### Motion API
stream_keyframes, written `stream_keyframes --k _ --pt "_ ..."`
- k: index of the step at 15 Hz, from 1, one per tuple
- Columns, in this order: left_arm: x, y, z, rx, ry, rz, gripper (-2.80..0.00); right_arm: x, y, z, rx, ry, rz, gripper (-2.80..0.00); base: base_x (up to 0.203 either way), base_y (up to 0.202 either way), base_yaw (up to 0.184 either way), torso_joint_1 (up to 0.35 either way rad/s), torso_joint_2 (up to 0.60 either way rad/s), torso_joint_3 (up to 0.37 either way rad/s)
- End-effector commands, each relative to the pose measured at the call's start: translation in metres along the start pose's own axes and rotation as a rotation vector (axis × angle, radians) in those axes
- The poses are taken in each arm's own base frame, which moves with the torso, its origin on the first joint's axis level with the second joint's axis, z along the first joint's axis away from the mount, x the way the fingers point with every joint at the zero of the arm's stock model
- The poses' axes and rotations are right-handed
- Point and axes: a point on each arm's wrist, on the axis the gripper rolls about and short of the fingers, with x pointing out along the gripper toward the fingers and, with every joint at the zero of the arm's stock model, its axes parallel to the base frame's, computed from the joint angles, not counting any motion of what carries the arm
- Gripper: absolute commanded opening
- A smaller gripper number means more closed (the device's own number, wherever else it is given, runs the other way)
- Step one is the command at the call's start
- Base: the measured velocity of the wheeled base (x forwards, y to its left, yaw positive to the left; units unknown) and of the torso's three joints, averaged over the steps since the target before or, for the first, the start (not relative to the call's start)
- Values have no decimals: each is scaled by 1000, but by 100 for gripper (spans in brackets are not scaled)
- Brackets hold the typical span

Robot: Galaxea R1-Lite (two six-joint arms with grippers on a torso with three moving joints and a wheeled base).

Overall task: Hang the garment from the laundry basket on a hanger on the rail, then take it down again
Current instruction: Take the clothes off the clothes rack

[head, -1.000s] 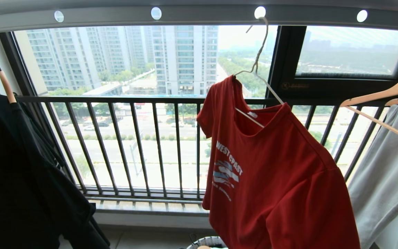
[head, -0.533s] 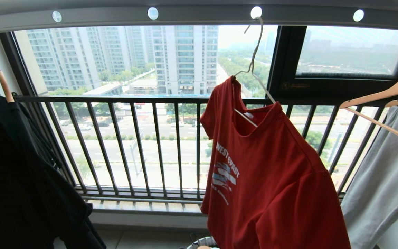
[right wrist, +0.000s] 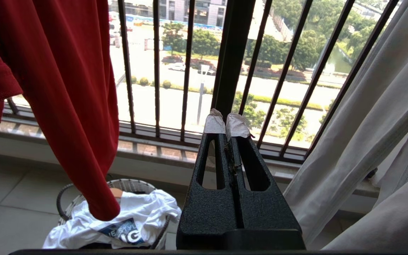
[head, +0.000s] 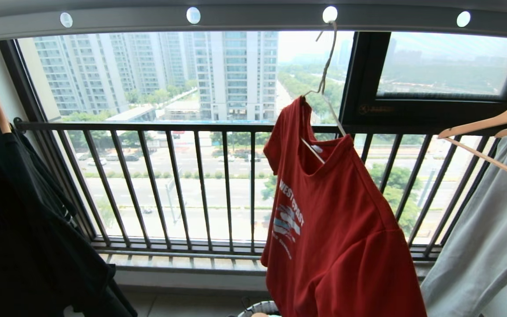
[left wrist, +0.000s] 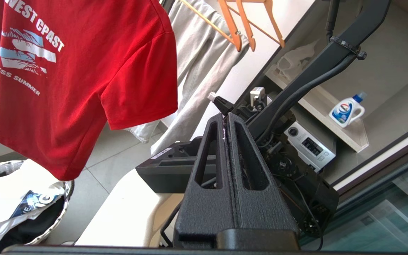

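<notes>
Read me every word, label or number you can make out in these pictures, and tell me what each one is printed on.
"WEST CPAST", white print on the chest of the red short-sleeved T-shirt.
"ESS SUMMER", smaller line below it on the same shirt; its start is cut off.
"IG", partial large letters on the white printed T-shirt in the small round woven basket.
White detergent bottle: label too small to read.
Grey appliance panel: unreadable.

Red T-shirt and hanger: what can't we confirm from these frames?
- Hanger: lower bar and both shoulder ends sit inside the red T-shirt in the head view; neither wrist view shows it.
- T-shirt hem: cut off by the head view's bottom edge.
- Laundry basket: the white T-shirt covers whatever lies beneath.
- Left gripper and right gripper: shut and empty; absent from the head view.
</notes>
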Motion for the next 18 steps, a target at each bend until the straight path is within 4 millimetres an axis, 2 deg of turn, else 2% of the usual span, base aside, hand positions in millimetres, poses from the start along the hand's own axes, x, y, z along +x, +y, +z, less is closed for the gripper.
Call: stream_keyframes --k 1,3,4,5,7,8,10,13,15,16,18 --pt "-3 -2 -2 -12 23 -30 -280 0 0 0 0 2 2 -280 0 0 0 0 0 0" --pt "-16 -2 -3 -40 75 -136 -280 0 0 0 0 2 2 -280 0 0 0 0 0 0" --pt "-29 -2 -5 -48 87 -214 -280 0 0 0 0 2 2 -280 0 0 0 0 0 0" --pt "-42 -2 -6 -57 56 -263 -280 0 0 0 0 2 2 -280 0 0 0 0 0 0" --pt "-60 1 -17 -85 -143 -220 -280 0 0 0 0 2 2 -280 0 0 0 0 0 0" --pt "-61 9 -25 -64 -219 -146 -280 0 0 0 0 2 2 -280 0 0 0 0 0 0" --pt "-56 40 -46 80 -289 90 -280 0 0 0 0 2 2 -280 0 0 0 0 0 0" --pt "-49 97 -94 260 -290 508 -280 0 0 0 0 2 2 -280 0 0 0 0 0 0" --pt "-46 129 -116 377 -244 833 -280 0 0 0 0 2 2 -280 0 0 0 0 0 0" --pt "-44 142 -124 410 -221 920 -280 0 0 0 0 2 2 -280 0 0 0 0 0 0" --pt "-39 162 -136 467 -213 984 -280 0 0 0 0 2 2 -280 0 0 0 0 0 0"
